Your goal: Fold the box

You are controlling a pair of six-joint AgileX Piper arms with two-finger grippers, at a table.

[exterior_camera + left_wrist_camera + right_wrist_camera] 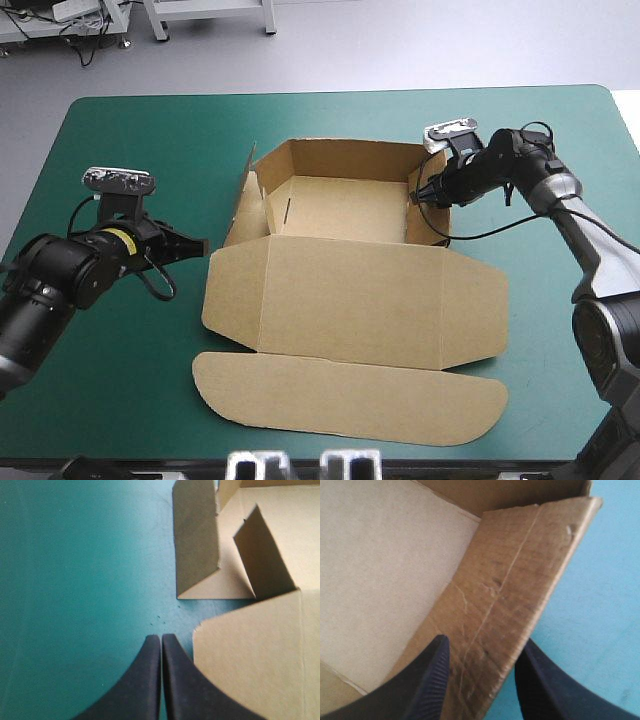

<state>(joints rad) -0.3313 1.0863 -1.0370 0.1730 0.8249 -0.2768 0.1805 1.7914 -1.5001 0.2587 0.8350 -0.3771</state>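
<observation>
The brown box [350, 290] lies mid-table as an open tray, its back and right walls raised and its lid flat toward the near edge. On the left side, a flap [197, 545] stands up and leans outward. My left gripper [200, 245] is shut and empty, well above the teal-green cover, its tip [161, 637] just off the lid's left corner [260, 665]. Over at the tray's other side, my right gripper [418, 195] is open. Its fingers [485, 642] stand astride the top edge of the right wall [520, 580], one inside the tray and one outside.
The lid's long rounded tuck flap [350, 395] lies flat close to the table's near edge. Bare teal-green cover [120, 380] stretches left of the box and also to its right [560, 380].
</observation>
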